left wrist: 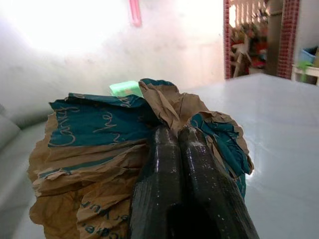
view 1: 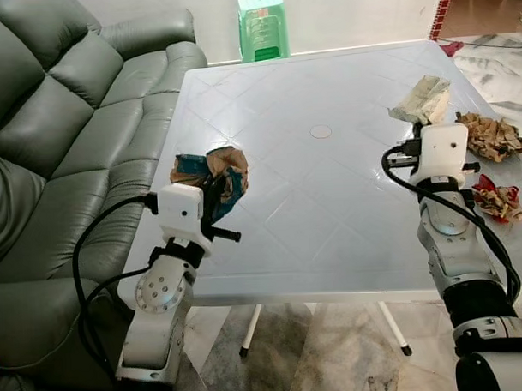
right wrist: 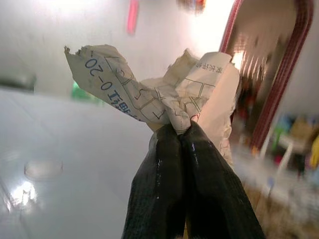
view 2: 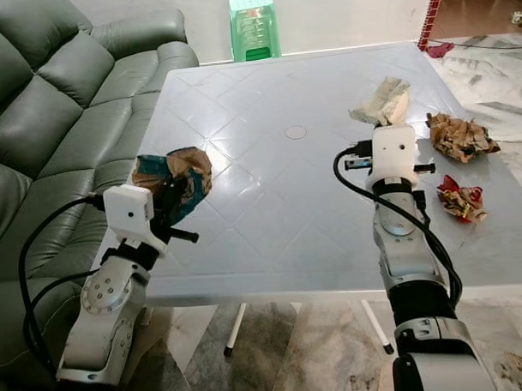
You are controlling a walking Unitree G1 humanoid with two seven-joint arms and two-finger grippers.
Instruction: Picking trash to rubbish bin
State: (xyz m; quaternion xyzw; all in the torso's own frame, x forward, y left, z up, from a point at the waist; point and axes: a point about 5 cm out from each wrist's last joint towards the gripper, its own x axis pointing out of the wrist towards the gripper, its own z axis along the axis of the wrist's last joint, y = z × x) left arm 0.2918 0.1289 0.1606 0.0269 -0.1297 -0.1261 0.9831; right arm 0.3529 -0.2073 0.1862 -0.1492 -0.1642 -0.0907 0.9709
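A crumpled brown and teal paper bag [view 1: 215,170] hangs over the table's left edge, with my left gripper [view 1: 218,195] shut on it; in the left wrist view the fingers [left wrist: 172,164] pinch the bag [left wrist: 99,149]. Over the right side of the table my right gripper [view 1: 421,121] is shut on a crumpled white printed paper [view 1: 422,100], seen close in the right wrist view as paper [right wrist: 164,99] pinched between black fingers [right wrist: 184,164]. Two more pieces lie on the table: a brown paper wad [view 1: 490,136] and a red and brown wrapper [view 1: 498,199].
The white plastic table [view 1: 329,193] stands before me, with a dark green leather sofa [view 1: 62,142] along its left side. A green plastic stool [view 1: 263,25] stands beyond the far edge. Marble floor shows under the table and to the right.
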